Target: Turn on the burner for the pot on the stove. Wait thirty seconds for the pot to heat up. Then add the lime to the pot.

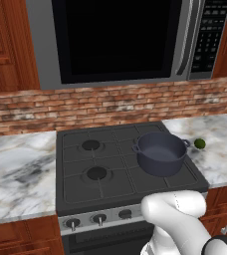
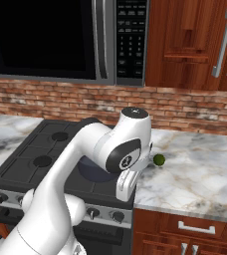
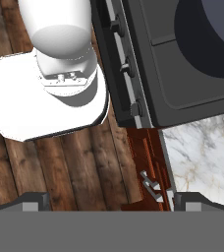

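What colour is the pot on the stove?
Dark blue-grey pot, clearest in the left base view.

Even, bright rendered light; soft shadows; sharp focus; no glare or blur

From the right base camera my arm covers most of the pot (image 2: 91,171); I only see a dark sliver of it. In the hand camera the pot (image 3: 210,34) is cut off by the top and right edges. The stove (image 1: 110,189) loses its right front knobs behind my arm.
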Tool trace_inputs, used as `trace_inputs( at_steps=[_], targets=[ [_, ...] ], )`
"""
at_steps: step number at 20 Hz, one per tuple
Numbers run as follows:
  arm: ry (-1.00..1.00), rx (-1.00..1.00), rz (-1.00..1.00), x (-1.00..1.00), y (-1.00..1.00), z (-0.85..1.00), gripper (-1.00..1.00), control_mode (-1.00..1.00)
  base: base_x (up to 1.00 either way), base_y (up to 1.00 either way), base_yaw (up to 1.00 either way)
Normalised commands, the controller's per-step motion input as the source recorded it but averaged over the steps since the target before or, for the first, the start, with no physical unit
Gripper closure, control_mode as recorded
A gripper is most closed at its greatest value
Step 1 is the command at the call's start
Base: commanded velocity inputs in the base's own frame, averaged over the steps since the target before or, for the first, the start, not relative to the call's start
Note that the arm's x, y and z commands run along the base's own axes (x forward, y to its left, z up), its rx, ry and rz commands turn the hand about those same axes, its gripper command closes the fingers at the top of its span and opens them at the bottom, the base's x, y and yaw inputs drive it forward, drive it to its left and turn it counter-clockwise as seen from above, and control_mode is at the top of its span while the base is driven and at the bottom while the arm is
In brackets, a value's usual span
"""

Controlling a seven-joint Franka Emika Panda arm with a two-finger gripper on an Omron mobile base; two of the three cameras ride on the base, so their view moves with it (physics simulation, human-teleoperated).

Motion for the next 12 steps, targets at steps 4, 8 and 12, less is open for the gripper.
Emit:
trace_inputs(
  at_steps=[4,8,12],
  targets=[
    [0.00,0.00,0.00,0.00,0.00,0.00,-1.00,-1.00,0.00,0.00,0.00],
    [0.00,0.00,0.00,0.00,0.00,0.00,-1.00,-1.00,0.00,0.00,0.00],
    [0.00,0.00,0.00,0.00,0.00,0.00,-1.00,-1.00,0.00,0.00,0.00]
  ],
)
